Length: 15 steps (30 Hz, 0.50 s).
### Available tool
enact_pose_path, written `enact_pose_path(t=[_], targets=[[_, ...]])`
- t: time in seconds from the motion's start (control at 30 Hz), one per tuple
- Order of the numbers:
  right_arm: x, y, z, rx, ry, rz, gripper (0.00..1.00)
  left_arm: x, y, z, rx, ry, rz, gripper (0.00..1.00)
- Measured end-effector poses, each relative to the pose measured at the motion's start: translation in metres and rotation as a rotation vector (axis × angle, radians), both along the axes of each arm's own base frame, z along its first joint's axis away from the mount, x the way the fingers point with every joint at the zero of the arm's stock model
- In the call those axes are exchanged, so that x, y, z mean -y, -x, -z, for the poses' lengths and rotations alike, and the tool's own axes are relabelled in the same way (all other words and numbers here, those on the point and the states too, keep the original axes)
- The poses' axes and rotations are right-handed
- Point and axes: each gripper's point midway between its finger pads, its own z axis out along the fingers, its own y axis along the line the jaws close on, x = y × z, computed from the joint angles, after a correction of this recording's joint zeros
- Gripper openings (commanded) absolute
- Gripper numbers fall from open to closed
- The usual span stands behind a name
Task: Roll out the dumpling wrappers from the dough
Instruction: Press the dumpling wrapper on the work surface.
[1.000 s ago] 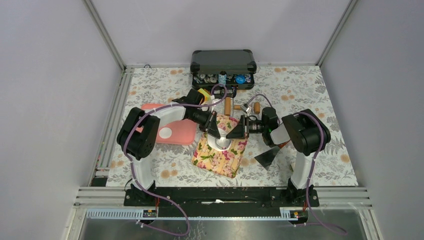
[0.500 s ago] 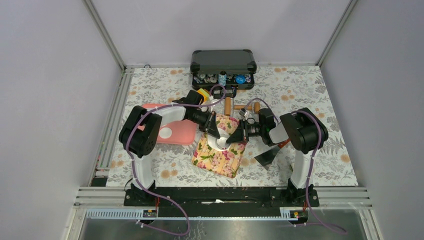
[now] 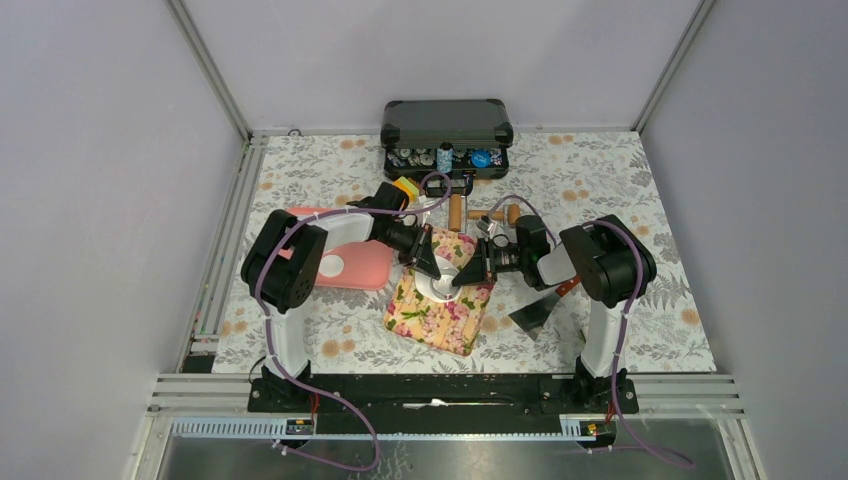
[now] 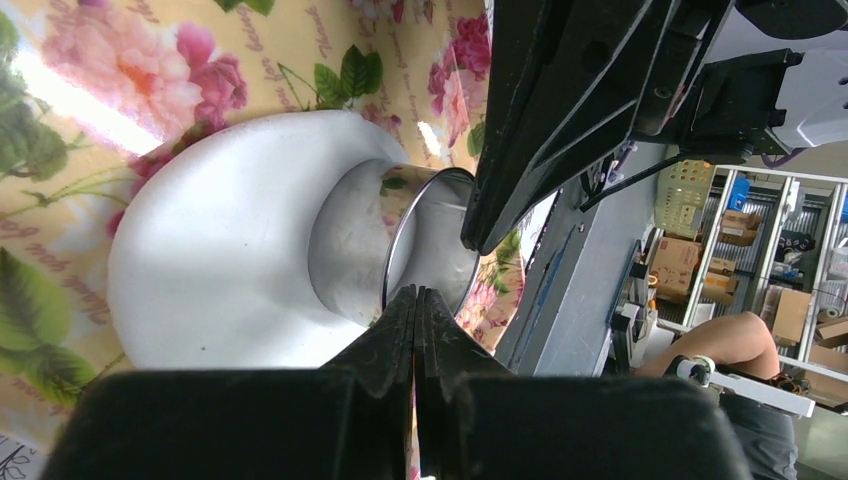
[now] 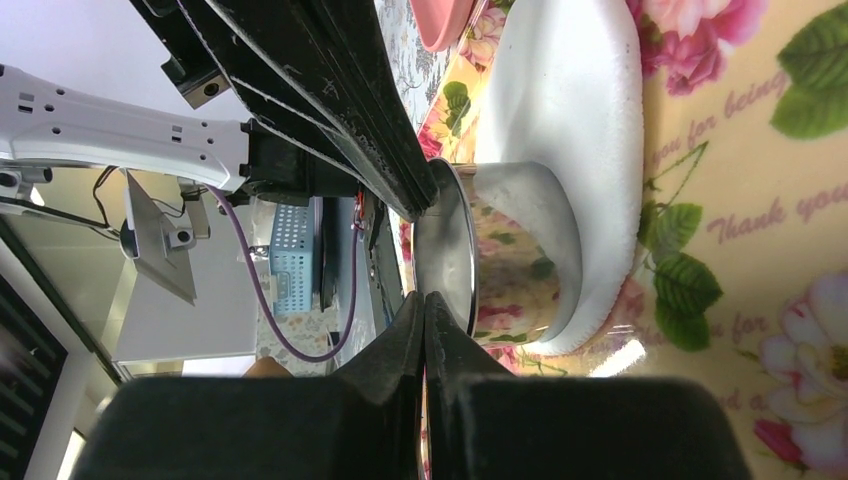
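My left claw point(image 4: 415, 300) and my right claw point(image 5: 425, 298) meet nose to nose over the floral cloth point(image 3: 430, 322), so there is hardly any room between them. Each claw has its fingers pressed together, with the tips pressing down on the thin rim of the silver tin point(image 4: 350, 250), one claw on either side.

The cloth lies skewed on the bench point(image 3: 640, 200). Its left edge is against the pink tray point(image 3: 368, 268). A wooden rolling pin point(image 3: 456, 212) lies just past its far edge, and a black scraper point(image 3: 533, 313) lies near its right side, under my right arm. Farther back stands an open black case point(image 3: 446, 125). The bench shows bare pattern to the far right and along the near edge.

The tin stands on the white dough disc point(image 4: 200, 250), which lies flat on the far half of the cloth. The disc is smooth, matte and fairly thick, with a rounded edge, and it spreads wider than the tin on all the sides I can see. One dumpling wrapper point(image 3: 331, 265), a small white round, sits on the tray.
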Motion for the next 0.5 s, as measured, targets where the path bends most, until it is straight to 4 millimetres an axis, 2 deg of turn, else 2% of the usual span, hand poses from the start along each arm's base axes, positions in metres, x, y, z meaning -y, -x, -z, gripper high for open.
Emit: enact_pose_path(t=[0.5], targets=[[0.0003,0.0001,0.0047,-0.005,0.03,-0.05,0.0,0.0034,-0.0009,0.0065,-0.048,-0.026,-0.02,0.0]])
